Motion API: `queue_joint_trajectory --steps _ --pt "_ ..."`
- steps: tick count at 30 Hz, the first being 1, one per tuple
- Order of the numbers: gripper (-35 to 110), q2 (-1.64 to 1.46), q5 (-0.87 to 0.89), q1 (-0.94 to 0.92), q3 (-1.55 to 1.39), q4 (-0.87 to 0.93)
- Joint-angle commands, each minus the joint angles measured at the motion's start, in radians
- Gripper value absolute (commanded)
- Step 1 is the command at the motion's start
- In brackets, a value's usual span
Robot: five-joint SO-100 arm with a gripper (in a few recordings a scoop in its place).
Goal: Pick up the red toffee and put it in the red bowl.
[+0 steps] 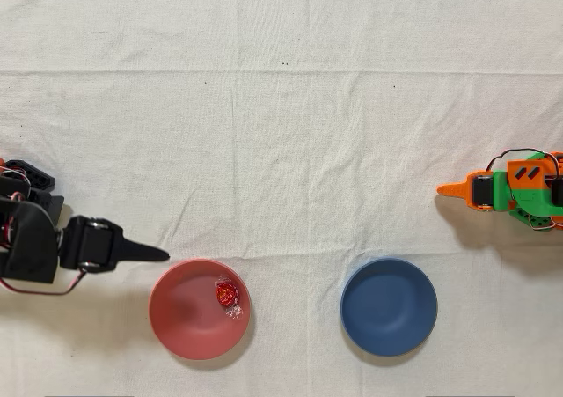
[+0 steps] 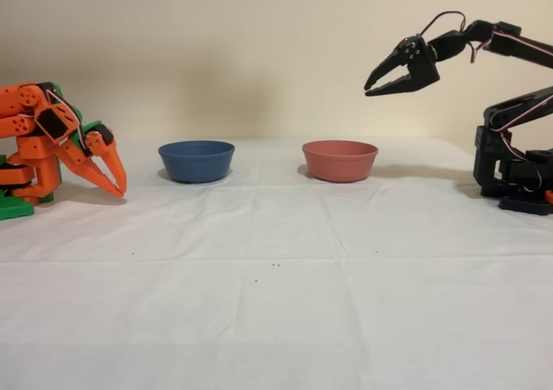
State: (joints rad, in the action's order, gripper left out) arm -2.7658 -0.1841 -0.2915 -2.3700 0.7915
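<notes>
Shiny-wrapped red toffee (image 1: 228, 295) in matte plastic red bowl (image 1: 180, 322)

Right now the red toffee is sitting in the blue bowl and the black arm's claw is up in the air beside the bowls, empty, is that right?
Not quite. The red toffee lies in the red bowl, not the blue bowl; the overhead view shows it. The rest holds: in the fixed view the black arm's claw hangs in the air beside the bowls, slightly open and empty.

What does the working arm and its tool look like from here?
The arm is black all over, built of blocky jointed segments on a black base. Thin red and white cables loop along its upper links. The tool is black too, with two tapered, pointed fingers and small silver screws near its joint.
</notes>
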Motion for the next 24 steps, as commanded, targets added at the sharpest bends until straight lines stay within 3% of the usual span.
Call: queue_joint_trajectory --steps 1,10,24 --pt "1 -0.175 0.018 0.038 -0.098 -0.046" --pt "1 -0.449 0.040 0.224 -0.262 0.129" --pt "1 -0.449 0.135 0.229 -0.531 -0.025"
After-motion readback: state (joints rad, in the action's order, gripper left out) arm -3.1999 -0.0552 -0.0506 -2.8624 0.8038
